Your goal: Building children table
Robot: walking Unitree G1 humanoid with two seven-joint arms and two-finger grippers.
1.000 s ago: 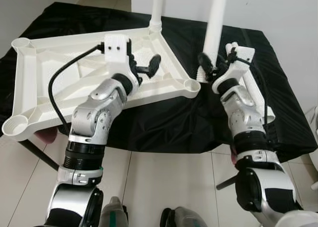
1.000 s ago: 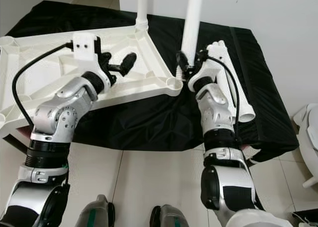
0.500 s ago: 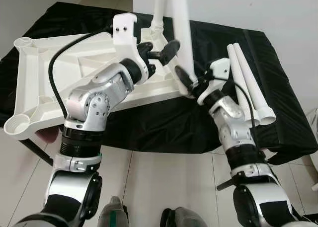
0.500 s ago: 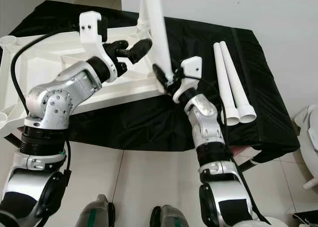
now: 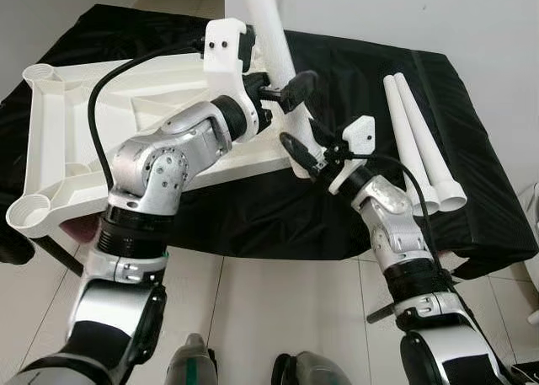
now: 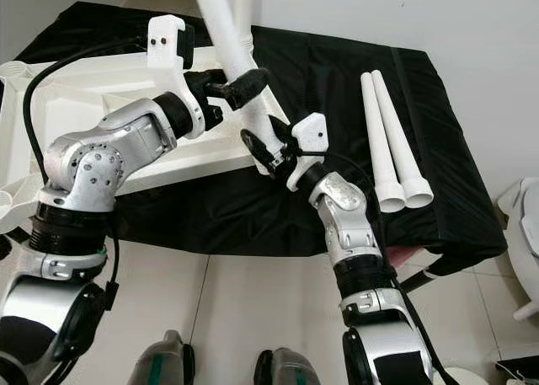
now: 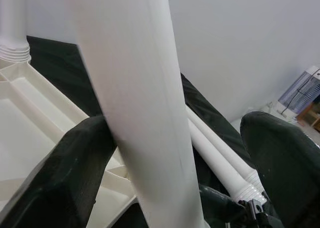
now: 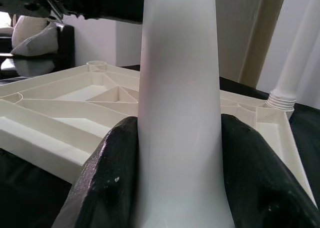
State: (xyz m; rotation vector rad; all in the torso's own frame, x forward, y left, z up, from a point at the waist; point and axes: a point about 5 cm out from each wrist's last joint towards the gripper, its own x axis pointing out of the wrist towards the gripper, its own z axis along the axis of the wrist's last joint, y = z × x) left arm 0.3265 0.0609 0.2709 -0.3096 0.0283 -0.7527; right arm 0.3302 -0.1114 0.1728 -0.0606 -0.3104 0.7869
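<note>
Upturned white tabletop [image 5: 59,141] lying on black cloth [image 5: 354,73] over a low surface, corner sockets facing up, ribbed underside showing. One white leg [image 6: 242,14] already standing upright in the far corner socket, threaded collar visible at its base.

Second white table leg [image 5: 278,56] held tilted, leaning up and away toward the robot's left, lower end near the tabletop's near-right corner. Right gripper [image 5: 305,155] clenched on the lower end of this leg; in the right wrist view both black fingers [image 8: 107,183] pressed against the leg's flared base on either side. Left gripper [image 5: 282,93] higher up on the same leg, jaws spread around the shaft, not closed; in the left wrist view one finger [image 7: 70,173] touching the leg, the other well apart from it with a clear gap. Black cable looping from the left wrist over the tabletop.

Two spare white legs [image 5: 421,141] lying side by side on the cloth to the robot's right, flared ends toward the near edge, touching each other, well apart from the grippers.

White tiled floor [image 5: 278,318] below, white wall behind. Robot's feet visible at the bottom edge. Dark sofa with a cushion far behind in the right wrist view.
</note>
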